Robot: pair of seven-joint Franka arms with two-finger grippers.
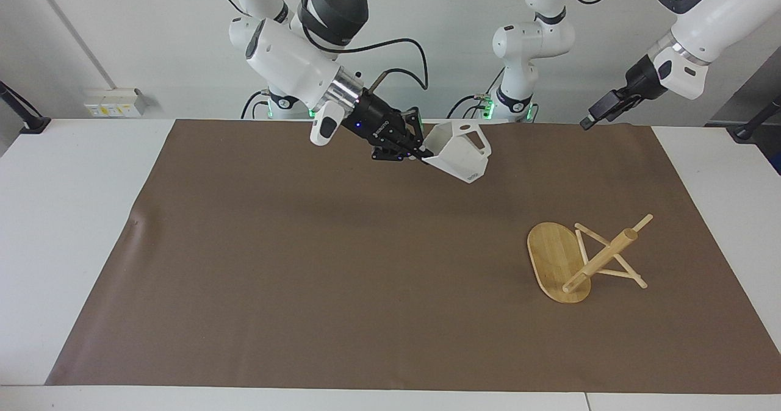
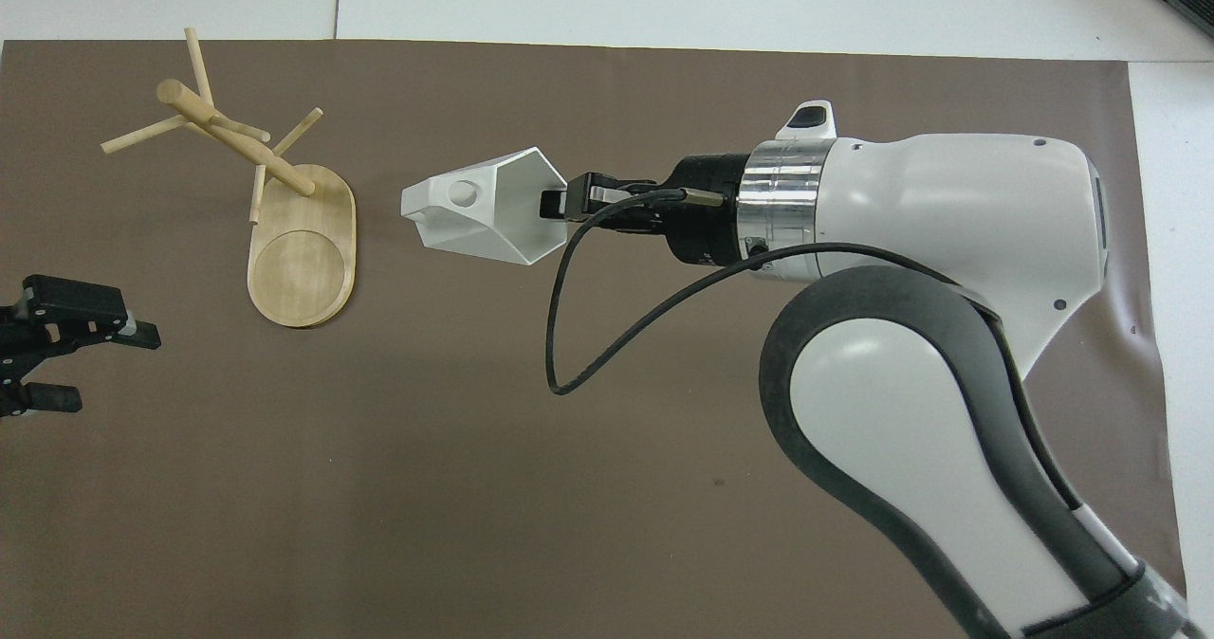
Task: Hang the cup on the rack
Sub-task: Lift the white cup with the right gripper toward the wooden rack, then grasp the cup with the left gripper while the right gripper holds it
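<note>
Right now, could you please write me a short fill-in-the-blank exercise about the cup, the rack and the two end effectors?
1. The right end effector is shut on the ____, held in the air.
2. The rack stands toward the ____ arm's end of the table.
3. The left end effector is ____ and holds nothing.
4. The rack stands on a brown ____.

Missing words: cup; left; open; mat
</note>
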